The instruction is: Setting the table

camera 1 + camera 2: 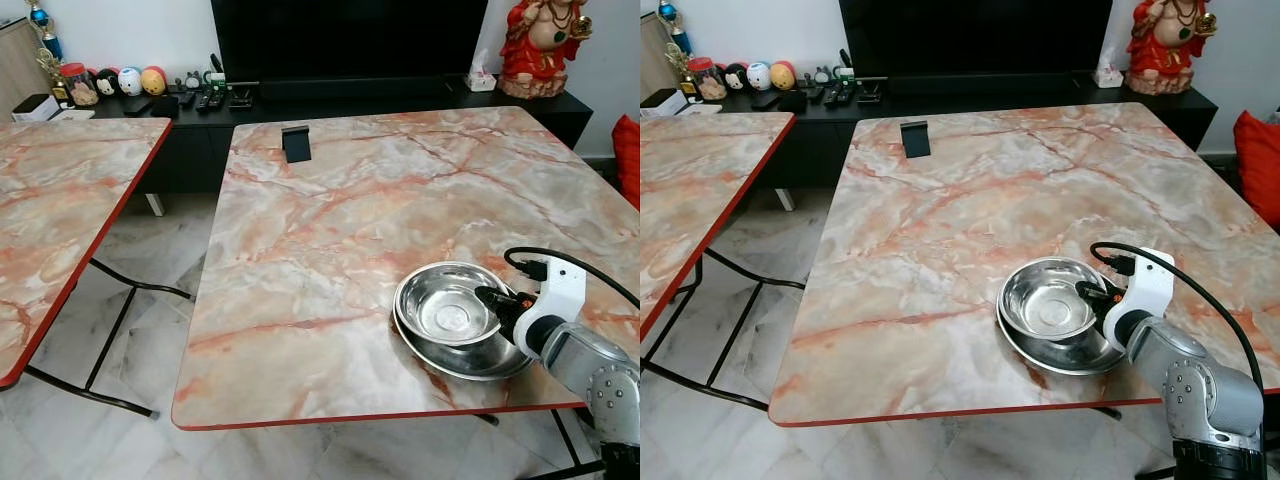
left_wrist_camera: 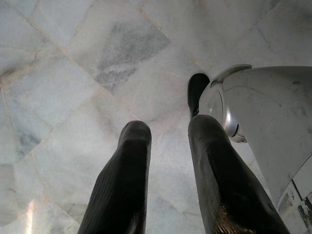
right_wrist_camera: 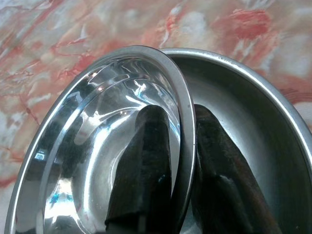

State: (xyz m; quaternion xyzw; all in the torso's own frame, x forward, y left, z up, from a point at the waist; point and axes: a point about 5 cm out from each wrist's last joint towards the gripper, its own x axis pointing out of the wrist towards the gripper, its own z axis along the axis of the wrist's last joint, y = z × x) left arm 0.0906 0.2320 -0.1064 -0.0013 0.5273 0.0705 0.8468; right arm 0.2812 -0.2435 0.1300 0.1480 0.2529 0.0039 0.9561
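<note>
Right gripper [image 3: 181, 146] pinches the rim of the top bowl [image 1: 448, 304] — 1 finger inside, 1 outside. It sits tilted in a bigger bowl [image 1: 480, 358] near the table's [image 1: 330, 220] front edge. Left gripper [image 2: 168, 146] hangs over the floor [image 2: 73, 73], fingers apart.

Bowls [image 1: 452, 310] polished mirror-bright metal; table [image 1: 330, 230] glossy marble-look top; right pincer [image 3: 183, 161] matt black, faintly ribbed.
</note>
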